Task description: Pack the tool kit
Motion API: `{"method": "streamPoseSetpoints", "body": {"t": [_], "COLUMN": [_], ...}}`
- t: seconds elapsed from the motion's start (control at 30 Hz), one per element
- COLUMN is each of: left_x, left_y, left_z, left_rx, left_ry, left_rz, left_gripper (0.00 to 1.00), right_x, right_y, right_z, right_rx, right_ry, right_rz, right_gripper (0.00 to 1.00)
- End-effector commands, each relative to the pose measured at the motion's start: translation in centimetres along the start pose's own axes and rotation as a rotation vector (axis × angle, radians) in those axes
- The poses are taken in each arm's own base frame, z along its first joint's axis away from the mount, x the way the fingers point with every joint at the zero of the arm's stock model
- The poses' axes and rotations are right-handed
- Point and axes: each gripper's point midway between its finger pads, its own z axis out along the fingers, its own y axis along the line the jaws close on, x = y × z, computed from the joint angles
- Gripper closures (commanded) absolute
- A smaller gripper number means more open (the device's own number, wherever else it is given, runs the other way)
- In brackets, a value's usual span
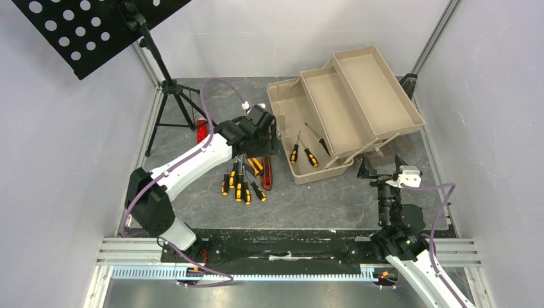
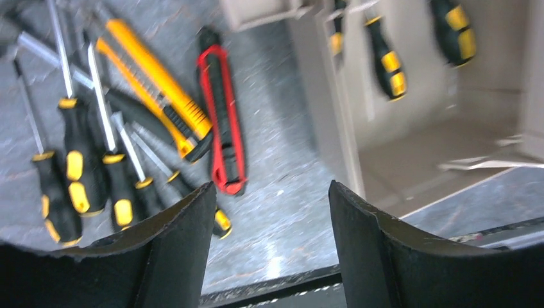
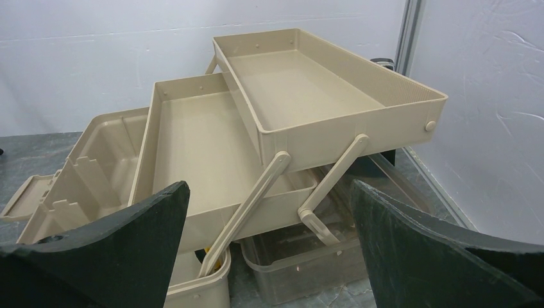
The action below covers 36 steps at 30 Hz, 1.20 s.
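The tan toolbox (image 1: 285,106) stands on the far right part of the table (image 1: 333,199), fully opened out. Its middle tray (image 3: 199,147) and upper tray (image 3: 308,83) step up and away toward the far right, and both are bare inside. Three yellow-and-black boxed screwdrivers (image 1: 310,156) lie at the near end of the bottom compartment.

The left gripper (image 2: 269,192) hangs over the table just left of the toolbox's near left wall. Its fingers (image 2: 173,244) are spread apart with nothing between them. Below and to the left of it lies a loose cluster of yellow-and-black screwdrivers (image 1: 238,186), handles toward the near edge. Just right of that cluster, the orange utility knife (image 2: 154,90) and the red utility knife (image 2: 221,115) lie side by side on the table, the red one closer to the toolbox. The left wrist view is motion-blurred, so whether the two knives touch cannot be told.

The right gripper (image 3: 269,186) sits near the toolbox's near right corner, facing the folded-out trays. Its fingers (image 3: 128,244) are spread wide and hold nothing. A clear plastic tub (image 3: 301,263) sits low under the trays.

At the far left, a plain red bar (image 1: 201,131) lies by a leg of the black music stand (image 1: 96,25).
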Motion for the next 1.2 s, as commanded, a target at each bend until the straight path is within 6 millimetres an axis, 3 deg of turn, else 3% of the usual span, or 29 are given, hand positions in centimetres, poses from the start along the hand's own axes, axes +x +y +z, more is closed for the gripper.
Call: {"method": "streamPoseSetpoints", "body": {"t": [0.0,0.13,0.23,0.4,0.57,0.77,1.17], "left_x": [3.3,4.9,4.8,4.0,4.9,6.8,10.0], "left_y": [3.8,6.7,9.1,15.1,19.6,21.3,21.0], "left_z": [-0.5,-0.2,-0.5,-1.4,-1.4,0.6,4.2], "left_rx": [-0.111,-0.204,-0.256,-0.36,-0.404,-0.376,-0.319], "left_ry": [0.061,0.073,0.068,0.025,0.055,0.128,0.255], "left_rz": [-0.009,-0.033,-0.062,-0.159,-0.224,-0.273,-0.299], "left_gripper": [0.3,0.3,0.32,0.35,0.36,0.38,0.38], "right_x": [-0.8,-0.8,-0.7,-0.8,-0.7,-0.7,-0.7], "right_y": [0.0,0.0,0.0,-0.1,-0.1,-0.1,0.0], "right_z": [0.0,0.0,0.0,0.0,0.0,0.0,0.0], "right_rx": [0.003,0.002,0.001,0.006,0.008,0.006,0.006], "right_ry": [-0.033,-0.032,-0.031,-0.031,-0.031,-0.029,-0.029], "right_rz": [0.024,0.024,0.024,0.023,0.023,0.02,0.02], "right_gripper": [0.02,0.02,0.02,0.02,0.02,0.02,0.02]}}
